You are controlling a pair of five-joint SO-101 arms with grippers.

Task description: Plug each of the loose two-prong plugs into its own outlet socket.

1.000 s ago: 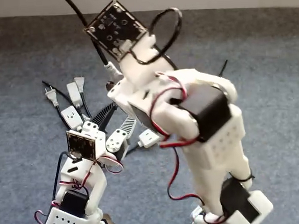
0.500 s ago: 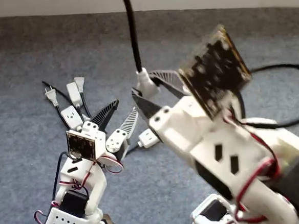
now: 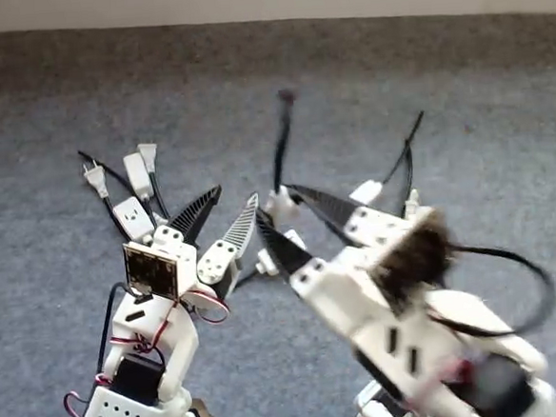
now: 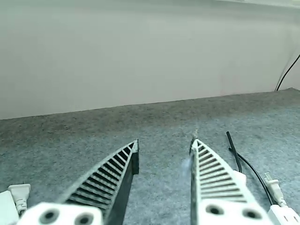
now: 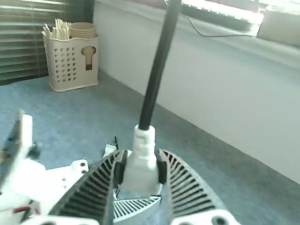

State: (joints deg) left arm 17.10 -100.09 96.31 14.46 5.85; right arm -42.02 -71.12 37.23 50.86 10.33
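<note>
Right gripper is in the middle of the scene, pinching a white plug. From its own wrist view the grip is plain: both ribbed fingers are pressed against the flanks of the plug, which sits squarely between them. The black cable runs straight away from the plug's top. In the high view that cable is a blurred dark line rising from the plug.

Left gripper sits just beside it, jaws spread wide with nothing between them. Its wrist view confirms it: the left gripper has its two tips well apart, with grey carpet showing through the gap and a pale wall beyond.

On the carpet by the left arm, a loose plug lies with its prongs pointing away from the arms. A white socket lies near it on dark cords. On the other side of the left gripper, a corded plug lies on the carpet.

Far behind the right gripper, a perforated basket stands against the wall
</note>
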